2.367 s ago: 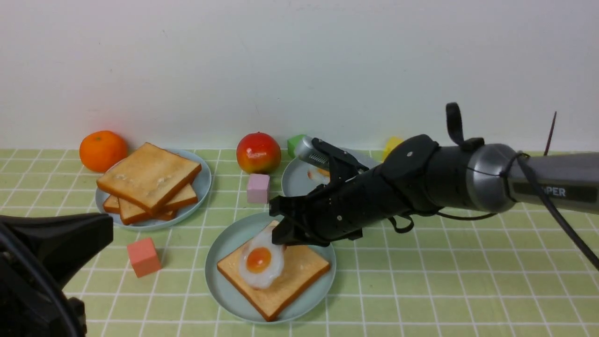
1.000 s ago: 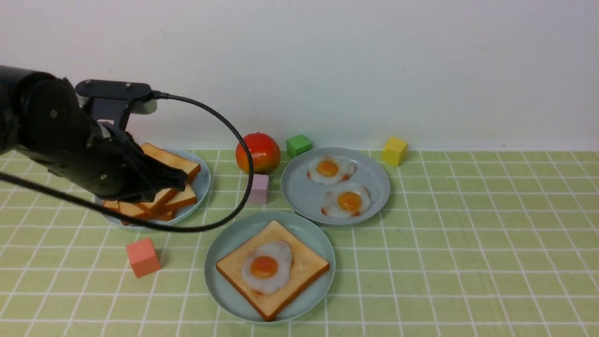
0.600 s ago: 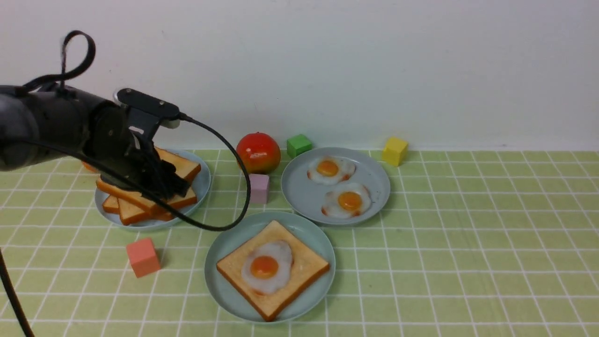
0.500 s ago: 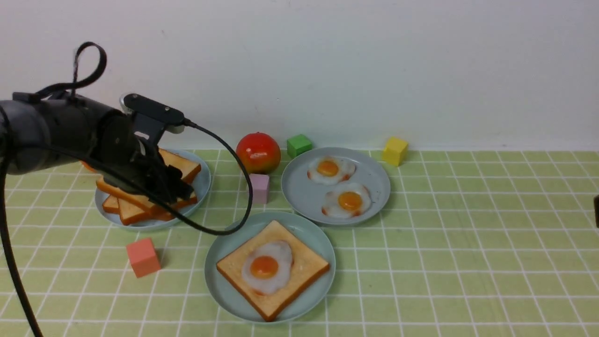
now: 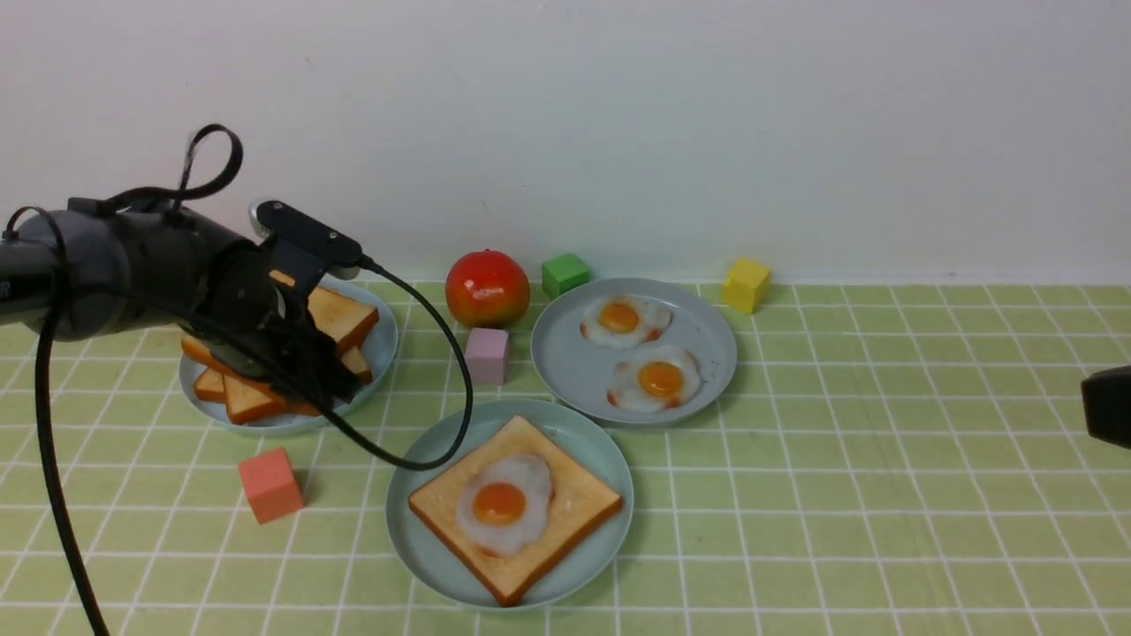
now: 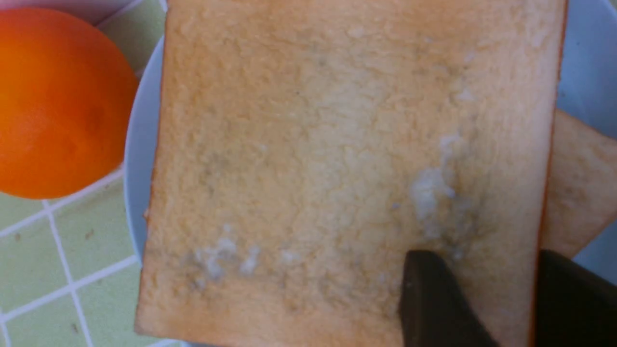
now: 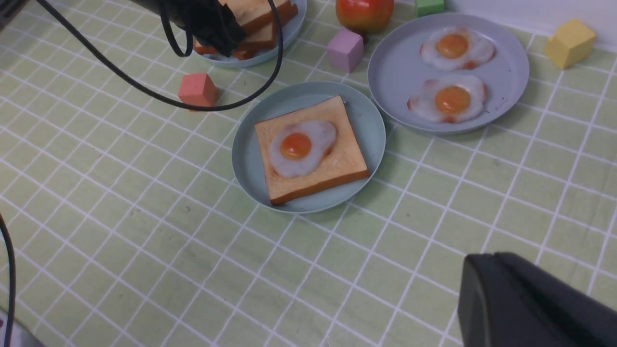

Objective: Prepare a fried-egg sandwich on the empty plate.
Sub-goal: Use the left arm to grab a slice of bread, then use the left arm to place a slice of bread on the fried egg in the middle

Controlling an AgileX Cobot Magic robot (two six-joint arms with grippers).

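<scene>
**A:** So why's your left tool on that stack?

**B:** egg and toast sit on the mint plate; top slice goes over them. fingers straddle its edge, can't tell if pinching.

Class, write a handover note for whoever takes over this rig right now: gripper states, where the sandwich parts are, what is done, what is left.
Left gripper: closing on the edge of the top toast slice, which sits on the stack on the grey-blue plate.
Right gripper: at the right edge of the front view, shut.
Done: the bottom toast slice lies on the mint plate, with the fried egg on it.
Left: carry the top slice over and set it on the egg.
</scene>
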